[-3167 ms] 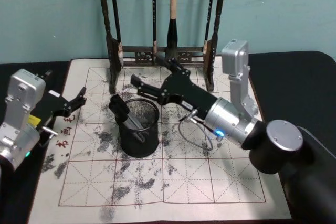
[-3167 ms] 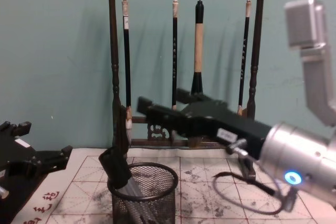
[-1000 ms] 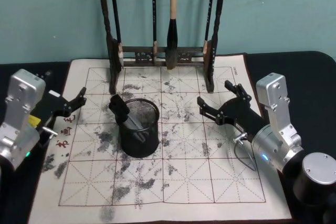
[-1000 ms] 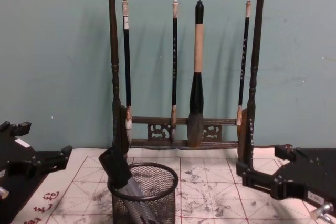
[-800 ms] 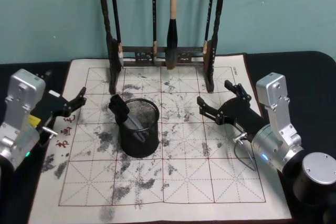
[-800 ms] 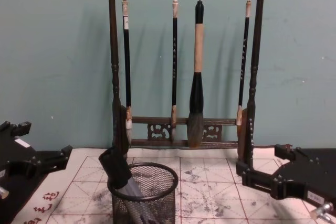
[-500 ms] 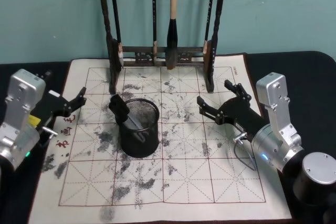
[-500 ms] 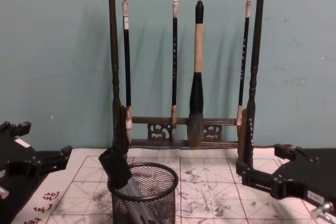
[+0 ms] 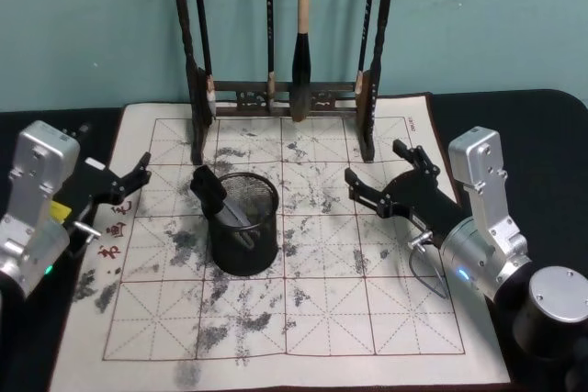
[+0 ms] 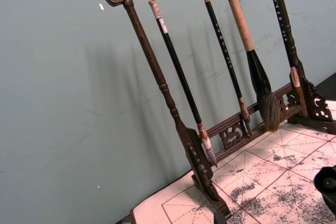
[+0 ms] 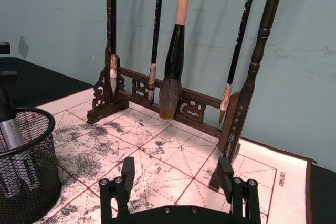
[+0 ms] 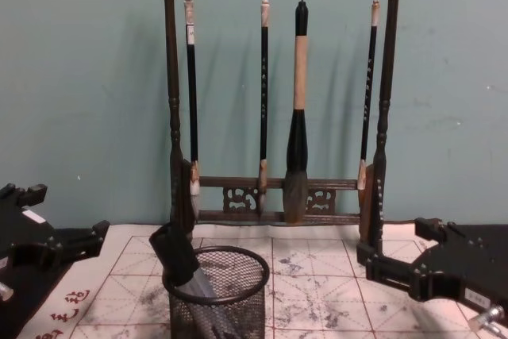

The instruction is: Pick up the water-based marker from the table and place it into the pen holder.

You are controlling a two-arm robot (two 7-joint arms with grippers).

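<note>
Head view shows the water-based marker [image 9: 217,197] already inside the pen holder [image 9: 243,223], its black cap leaning against the left side of the rim and its grey barrel slanting down behind the mesh; it rests that way because the cup is wider than the marker, so nothing keeps it upright. The pen holder stands on the ink-stained calligraphy mat [image 9: 303,319] that covers the table [image 9: 537,126], in front of the brush rack [image 9: 285,89] whose hung brushes clear it. The right gripper [image 9: 381,174] hovers low over the mat to the right of the cup, well apart from it, its fingers spread and grasping nothing, which reads as a release already made. The left gripper [image 9: 133,181] sits parked at the mat's left edge, fingers likewise released and empty. Mesh and shadow hide the marker's lower end, so whether it touches the cup's bottom is hard to tell, and the chest view cuts the cup off at its base.
</note>
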